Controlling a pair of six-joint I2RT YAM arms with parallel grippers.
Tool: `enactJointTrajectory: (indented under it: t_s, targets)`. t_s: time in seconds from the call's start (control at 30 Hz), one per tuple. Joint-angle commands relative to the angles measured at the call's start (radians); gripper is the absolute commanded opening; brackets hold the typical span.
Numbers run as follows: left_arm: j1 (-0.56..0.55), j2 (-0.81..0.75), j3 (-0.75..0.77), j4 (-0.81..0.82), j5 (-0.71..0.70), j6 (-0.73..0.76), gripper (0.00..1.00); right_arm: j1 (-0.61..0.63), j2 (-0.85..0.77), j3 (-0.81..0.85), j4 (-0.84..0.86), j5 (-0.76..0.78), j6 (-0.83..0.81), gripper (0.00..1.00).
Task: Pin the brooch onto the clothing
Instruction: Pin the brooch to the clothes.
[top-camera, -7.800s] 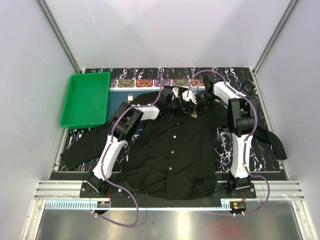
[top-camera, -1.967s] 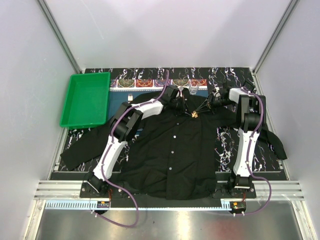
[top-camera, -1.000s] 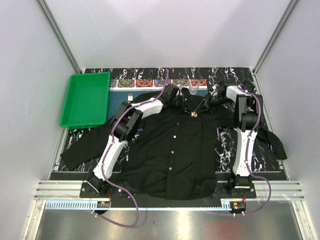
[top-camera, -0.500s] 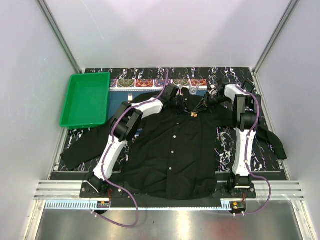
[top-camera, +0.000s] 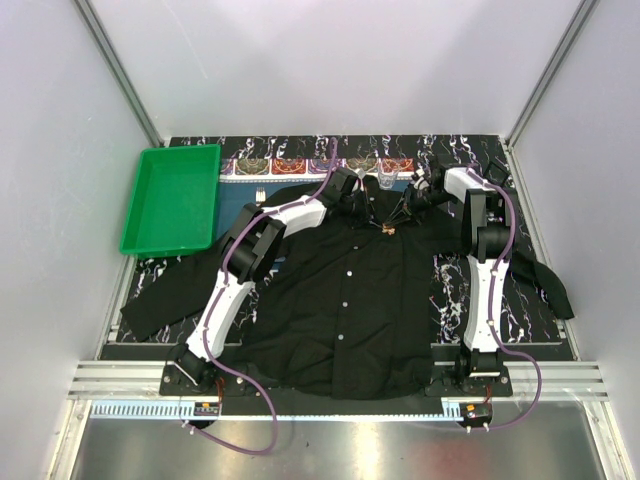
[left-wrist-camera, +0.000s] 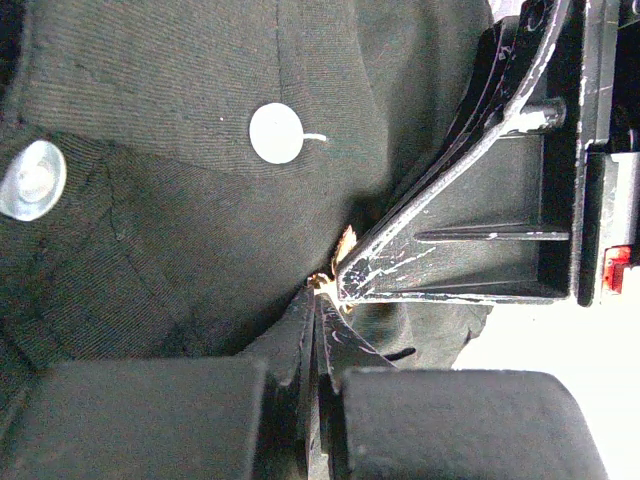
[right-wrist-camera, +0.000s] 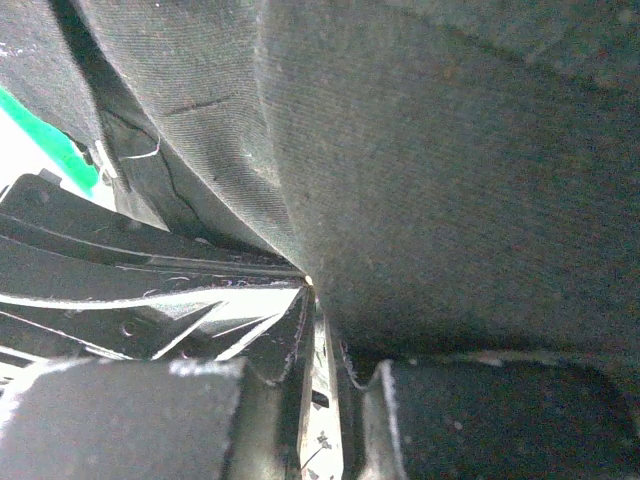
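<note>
A black button-up shirt (top-camera: 350, 310) covers the marbled black tabletop (top-camera: 447, 290) between white walls (top-camera: 330, 70) (left gripper (left-wrist-camera: 313, 303) closed, right gripper (right-wrist-camera: 312, 292) unclear).

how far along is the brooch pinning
Done: the brooch sits high on the shirt front. In hand: the left hand is shut right beside it, and the right hand is against the cloth from the other side. Left: no view shows the pin fastened, so closing it and letting go remain.

Brooch (left-wrist-camera: 346, 243) mostly hidden behind the jaws, only a golden sliver
</note>
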Motion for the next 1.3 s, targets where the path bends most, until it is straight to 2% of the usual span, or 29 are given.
enactJointTrajectory:
  t_s: [0.0, 0.2, 0.4, 0.57, 0.83, 1.0, 1.27]
  targets:
    - [0.008, -0.009, -0.005, -0.024, -0.045, 0.008, 0.01, 0.006, 0.013, 0.007, 0.016, 0.101, -0.017, 0.13]
    - [0.011, -0.006, -0.007, -0.021, -0.037, 0.008, 0.01, 0.006, 0.012, -0.022, 0.056, 0.103, -0.033, 0.13]
    - [0.017, 0.002, -0.036, 0.008, -0.023, -0.038, 0.0, -0.007, 0.019, -0.054, 0.098, 0.031, -0.045, 0.13]
    - [0.018, 0.002, -0.036, -0.006, -0.025, -0.029, 0.0, -0.016, 0.001, -0.065, 0.104, -0.04, -0.099, 0.17]
    - [0.021, 0.009, -0.039, -0.01, -0.02, -0.044, 0.0, -0.023, -0.019, -0.156, 0.222, -0.051, -0.186, 0.15]
    - [0.023, 0.011, -0.047, -0.003, -0.009, -0.056, 0.0, -0.061, -0.068, -0.263, 0.45, -0.124, -0.101, 0.13]
    - [0.023, 0.011, -0.048, -0.004, -0.006, -0.062, 0.0, -0.066, -0.1, -0.278, 0.492, -0.135, -0.07, 0.19]
